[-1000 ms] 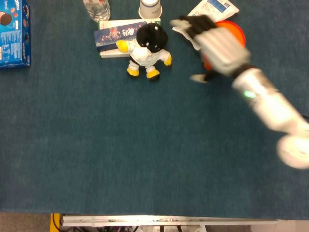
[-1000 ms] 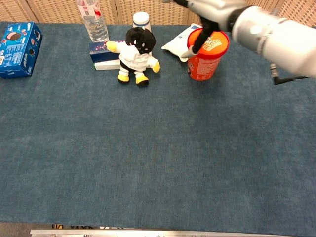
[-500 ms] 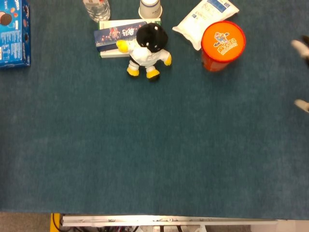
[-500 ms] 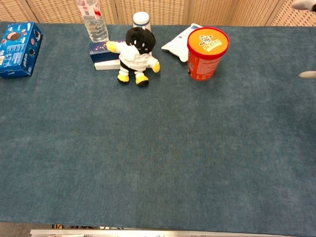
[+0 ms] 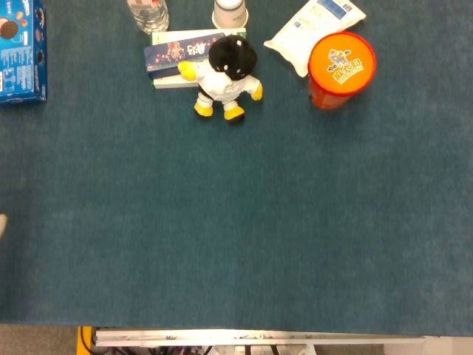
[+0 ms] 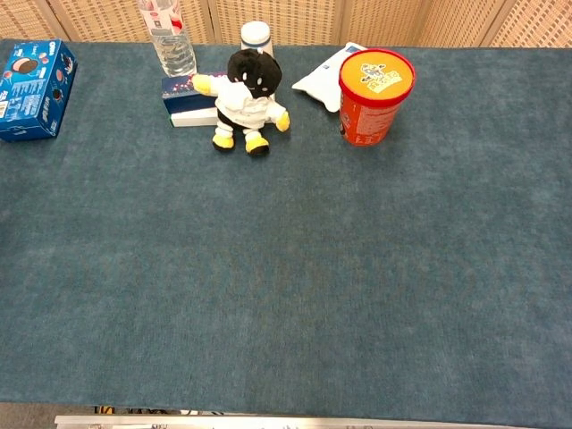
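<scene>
Desk (image 5: 236,222) seen from the head and chest views, just after the right hand's withdrawal. One second earlier the right hand hung spread over the orange snack canister (image 5: 341,65); half a second earlier only its fingertips showed at the desk's right edge. Now it is outside both views, so whether it is spread or closed cannot be told.

The canister stands upright, lid on, near the far edge toward the right corner, at the same spot as before. This suggests it was released or never lifted. It touches or just overlaps a white pouch (image 5: 314,22) behind it.

Left of these, also along the far edge:
- A black-and-white plush toy (image 5: 225,77) leans against stacked flat boxes (image 5: 171,53).
- A water bottle (image 5: 148,12) and a white cup (image 5: 230,10) stand behind the boxes.
- A blue cookie box (image 5: 21,49) lies at the far left corner.

A pale sliver (image 5: 2,224) at the desk's left edge in the head view may belong to the left hand. It is too small to show how that hand's fingers lie.
</scene>
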Motion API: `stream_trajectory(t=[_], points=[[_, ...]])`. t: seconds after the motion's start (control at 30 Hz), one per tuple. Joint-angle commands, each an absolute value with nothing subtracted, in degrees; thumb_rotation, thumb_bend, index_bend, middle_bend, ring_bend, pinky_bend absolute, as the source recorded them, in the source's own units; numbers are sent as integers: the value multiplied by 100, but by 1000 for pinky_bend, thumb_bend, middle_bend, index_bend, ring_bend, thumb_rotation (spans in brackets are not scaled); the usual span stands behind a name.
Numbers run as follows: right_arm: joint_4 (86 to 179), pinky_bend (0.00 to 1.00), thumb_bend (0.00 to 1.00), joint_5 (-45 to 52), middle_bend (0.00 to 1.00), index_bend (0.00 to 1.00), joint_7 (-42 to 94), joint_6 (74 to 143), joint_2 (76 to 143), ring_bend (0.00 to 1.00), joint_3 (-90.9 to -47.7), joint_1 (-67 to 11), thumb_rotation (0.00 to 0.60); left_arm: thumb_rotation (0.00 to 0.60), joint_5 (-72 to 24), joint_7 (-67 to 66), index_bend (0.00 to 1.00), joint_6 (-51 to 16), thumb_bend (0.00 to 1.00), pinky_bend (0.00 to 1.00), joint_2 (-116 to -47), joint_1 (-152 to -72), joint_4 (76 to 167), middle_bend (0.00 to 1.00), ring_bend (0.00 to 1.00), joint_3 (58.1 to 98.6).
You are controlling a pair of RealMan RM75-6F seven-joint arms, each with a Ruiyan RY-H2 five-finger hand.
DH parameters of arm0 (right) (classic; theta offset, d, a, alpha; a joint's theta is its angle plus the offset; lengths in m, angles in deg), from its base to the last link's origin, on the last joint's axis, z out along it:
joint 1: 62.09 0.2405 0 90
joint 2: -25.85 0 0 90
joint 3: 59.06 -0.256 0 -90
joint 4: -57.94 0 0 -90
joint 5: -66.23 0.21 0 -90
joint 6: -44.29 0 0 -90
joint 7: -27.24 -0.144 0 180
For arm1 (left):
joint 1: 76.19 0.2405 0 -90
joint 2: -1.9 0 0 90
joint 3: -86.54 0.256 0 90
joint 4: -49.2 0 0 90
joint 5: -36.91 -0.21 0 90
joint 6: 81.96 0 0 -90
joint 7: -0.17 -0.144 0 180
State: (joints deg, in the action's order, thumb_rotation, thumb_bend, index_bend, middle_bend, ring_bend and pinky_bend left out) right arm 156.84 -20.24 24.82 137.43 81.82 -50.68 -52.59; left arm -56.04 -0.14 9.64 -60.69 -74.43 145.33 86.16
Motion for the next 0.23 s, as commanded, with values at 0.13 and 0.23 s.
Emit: stream_trajectory(t=[0.13,0.23], points=[[15553,0,0,-2193,0,0,2341,13779,8284,0,-5082,-5475,600,600,-5729,-121,58,941,249,20,-6099,-7490,14609,56,36,8670],[15493,0,0,-2228,0,0,2269,13728,8333,0,-5113,-5536,600,600,-5706,-139,58,923,248,20,-6093,-7502,14641,56,36,8672]])
